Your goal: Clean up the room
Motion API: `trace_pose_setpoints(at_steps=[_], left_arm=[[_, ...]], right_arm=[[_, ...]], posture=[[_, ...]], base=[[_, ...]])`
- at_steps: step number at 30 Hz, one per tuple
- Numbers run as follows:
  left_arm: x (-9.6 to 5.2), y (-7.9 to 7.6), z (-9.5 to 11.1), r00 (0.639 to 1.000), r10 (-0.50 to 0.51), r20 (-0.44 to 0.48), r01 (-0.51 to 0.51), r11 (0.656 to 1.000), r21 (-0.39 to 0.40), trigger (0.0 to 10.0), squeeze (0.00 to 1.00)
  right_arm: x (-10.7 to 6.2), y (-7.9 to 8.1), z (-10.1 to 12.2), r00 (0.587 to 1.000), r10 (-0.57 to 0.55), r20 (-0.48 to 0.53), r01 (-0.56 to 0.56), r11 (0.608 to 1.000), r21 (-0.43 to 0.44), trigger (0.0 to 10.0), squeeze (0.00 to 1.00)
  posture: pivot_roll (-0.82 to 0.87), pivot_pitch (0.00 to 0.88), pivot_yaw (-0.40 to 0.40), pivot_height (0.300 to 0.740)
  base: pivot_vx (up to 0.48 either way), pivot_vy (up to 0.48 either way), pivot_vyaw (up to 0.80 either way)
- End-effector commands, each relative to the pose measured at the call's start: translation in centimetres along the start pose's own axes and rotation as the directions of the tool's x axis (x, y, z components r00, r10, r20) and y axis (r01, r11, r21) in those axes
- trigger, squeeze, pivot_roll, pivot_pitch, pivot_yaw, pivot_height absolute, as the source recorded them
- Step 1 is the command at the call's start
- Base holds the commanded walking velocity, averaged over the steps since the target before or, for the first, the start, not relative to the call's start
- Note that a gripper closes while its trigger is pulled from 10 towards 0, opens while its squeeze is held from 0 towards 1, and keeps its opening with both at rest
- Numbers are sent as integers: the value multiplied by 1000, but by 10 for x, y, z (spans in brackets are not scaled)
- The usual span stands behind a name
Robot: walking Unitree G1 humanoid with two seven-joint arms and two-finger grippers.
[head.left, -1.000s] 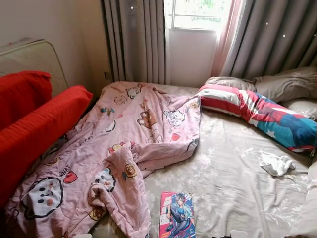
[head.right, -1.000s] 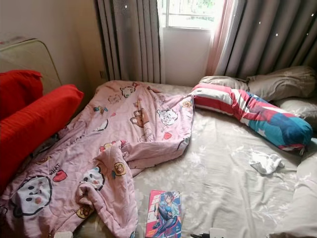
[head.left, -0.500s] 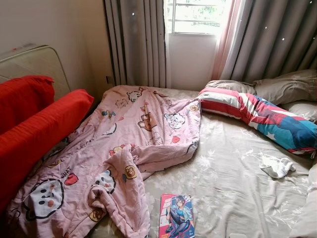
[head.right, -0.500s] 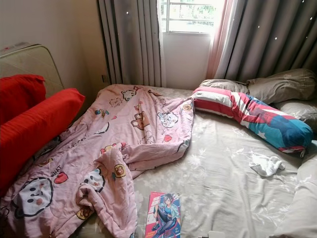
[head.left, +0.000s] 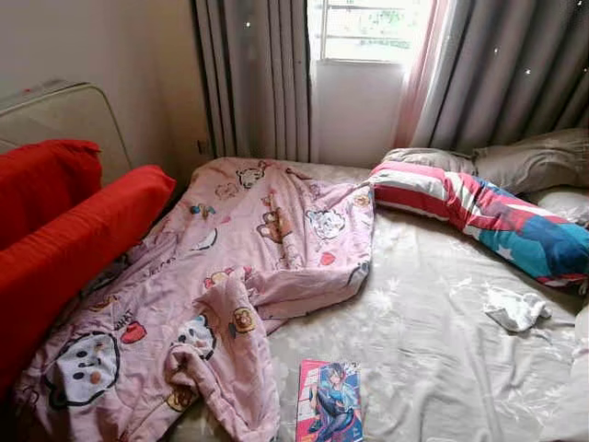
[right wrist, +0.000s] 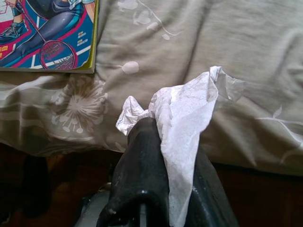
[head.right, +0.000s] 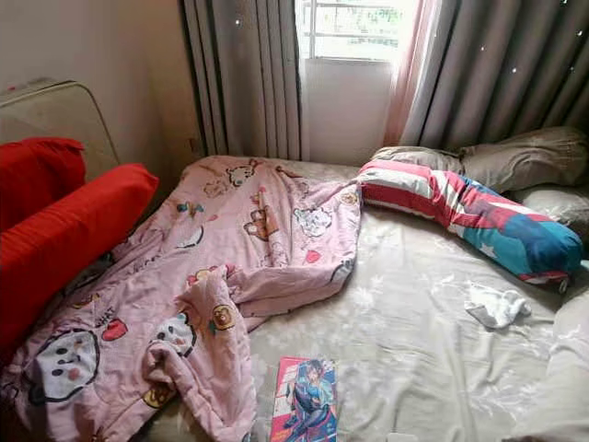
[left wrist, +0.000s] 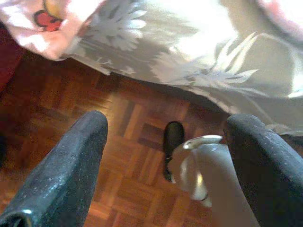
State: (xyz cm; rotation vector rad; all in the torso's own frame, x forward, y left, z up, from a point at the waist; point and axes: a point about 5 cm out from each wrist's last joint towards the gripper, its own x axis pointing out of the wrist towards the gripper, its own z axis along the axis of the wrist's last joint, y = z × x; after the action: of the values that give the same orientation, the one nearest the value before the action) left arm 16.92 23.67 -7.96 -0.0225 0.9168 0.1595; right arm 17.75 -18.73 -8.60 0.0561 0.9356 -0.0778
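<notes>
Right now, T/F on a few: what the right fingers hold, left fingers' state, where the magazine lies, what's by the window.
1. The right gripper is shut on a white tissue. True.
2. The left gripper is shut on a sock. False: its fingers are open above the wooden floor, holding nothing.
3. The magazine lies on the pink quilt. False: it lies on the grey bedsheet, beside the quilt.
4. A striped bolster lies near the pillows. True.
5. The curtains fully cover the window. False: they are parted.
</notes>
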Motion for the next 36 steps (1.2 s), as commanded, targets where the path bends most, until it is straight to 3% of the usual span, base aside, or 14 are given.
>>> trace_pose_setpoints(at_steps=[1,13,18,36], left_arm=[[3,-6,6,1000,-6,-3,6,1000,14,10000,0],[10,-32,37,998,-37,42,36,999,29,10000,0],[9,-26,27,999,-30,28,29,999,24,10000,0],[8,-23,27,999,-27,29,27,999,22,10000,0]], right_arm=[[0,1,-3,1000,-1,-18,1,1000,11,10000,0],[-1,1,-6,1000,-3,-30,3,1000,9,10000,0],[-1,0,-6,1000,0,-30,1,1000,8,10000,0],[-1,1,-6,1000,5,-31,-4,1000,5,10000,0]], posture=[[40,0,-11,740],[38,0,-13,740],[39,0,-15,740],[40,0,-12,740]], base=[[-240,0,0],[-249,0,0],[-248,0,0],[-250,0,0]])
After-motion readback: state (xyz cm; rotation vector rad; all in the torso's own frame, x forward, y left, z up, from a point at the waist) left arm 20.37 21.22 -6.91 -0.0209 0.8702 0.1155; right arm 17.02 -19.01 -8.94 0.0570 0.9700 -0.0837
